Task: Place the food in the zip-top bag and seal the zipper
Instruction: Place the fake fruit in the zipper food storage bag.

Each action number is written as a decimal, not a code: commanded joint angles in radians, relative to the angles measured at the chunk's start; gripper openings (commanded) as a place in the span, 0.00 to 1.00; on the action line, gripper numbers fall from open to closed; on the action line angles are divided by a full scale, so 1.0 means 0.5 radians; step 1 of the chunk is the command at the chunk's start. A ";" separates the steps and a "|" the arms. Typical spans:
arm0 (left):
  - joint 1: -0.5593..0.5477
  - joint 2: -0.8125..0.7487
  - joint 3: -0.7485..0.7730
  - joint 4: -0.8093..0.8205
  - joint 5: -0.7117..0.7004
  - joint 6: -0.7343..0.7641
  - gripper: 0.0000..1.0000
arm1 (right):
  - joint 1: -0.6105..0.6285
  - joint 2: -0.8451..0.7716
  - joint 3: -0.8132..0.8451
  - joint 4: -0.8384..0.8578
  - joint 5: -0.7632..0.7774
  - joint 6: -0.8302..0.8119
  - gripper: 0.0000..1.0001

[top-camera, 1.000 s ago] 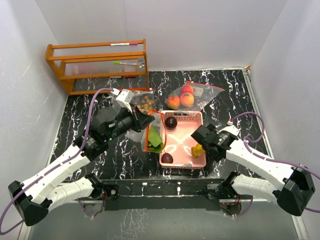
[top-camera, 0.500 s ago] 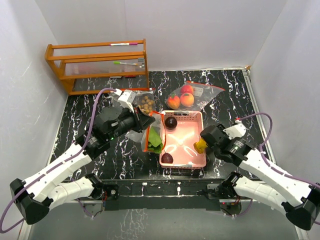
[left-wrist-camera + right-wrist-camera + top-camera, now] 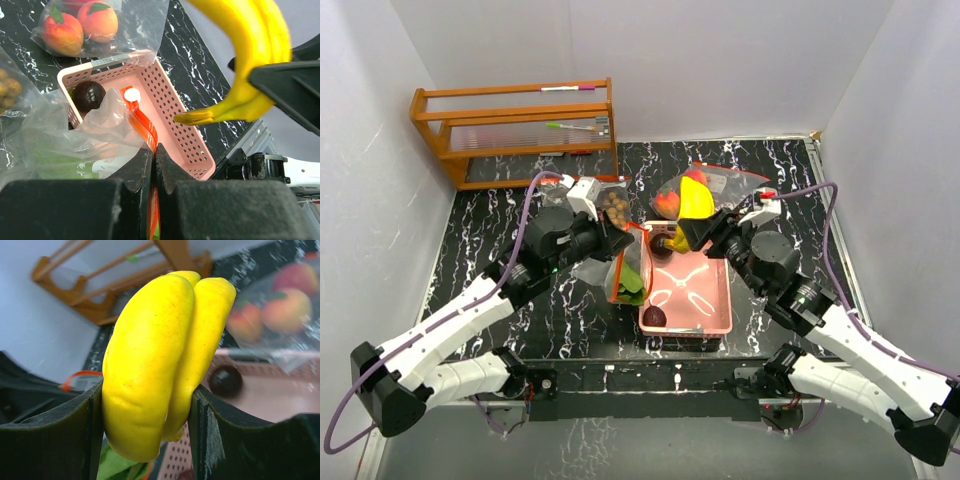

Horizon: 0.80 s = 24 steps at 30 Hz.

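My left gripper (image 3: 616,243) (image 3: 155,157) is shut on the orange zipper edge (image 3: 144,125) of the zip-top bag (image 3: 625,265), holding its mouth up beside the pink basket (image 3: 715,300). Green leaves (image 3: 632,282) lie inside the bag. My right gripper (image 3: 692,232) (image 3: 147,432) is shut on yellow bananas (image 3: 695,198) (image 3: 160,350) and holds them in the air over the basket's back end, near the bag's mouth. The bananas also show in the left wrist view (image 3: 250,60). Two dark purple fruits (image 3: 662,246) (image 3: 654,316) lie in the basket.
A clear bag of orange and red round fruits (image 3: 682,200) (image 3: 75,27) lies behind the basket. A bag with the tan longan bunch (image 3: 612,206) lies behind my left gripper. A wooden rack (image 3: 515,130) stands at the back left. White walls close in the table.
My right gripper lifted the bananas from the basket's front right and carried them up and to the back left, toward the bag's mouth. My left gripper shifted slightly right, still holding the zipper edge.
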 commanded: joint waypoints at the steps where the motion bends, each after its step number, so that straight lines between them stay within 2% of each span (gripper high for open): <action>1: -0.006 0.076 0.134 0.053 -0.020 -0.042 0.00 | 0.018 -0.012 -0.030 0.852 -0.338 -0.463 0.08; 8: -0.006 0.210 0.248 0.139 -0.047 -0.117 0.00 | 0.095 0.078 -0.006 0.928 -0.524 -0.602 0.08; 13: -0.006 0.251 0.363 0.137 -0.114 -0.117 0.00 | 0.265 0.069 -0.057 0.957 -0.418 -0.646 0.08; 19: -0.006 0.174 0.286 0.275 -0.186 -0.233 0.00 | 0.621 -0.028 -0.306 1.220 0.127 -0.706 0.08; 24: -0.006 0.125 0.243 0.380 -0.187 -0.331 0.00 | 0.904 0.124 -0.410 1.566 0.585 -0.943 0.08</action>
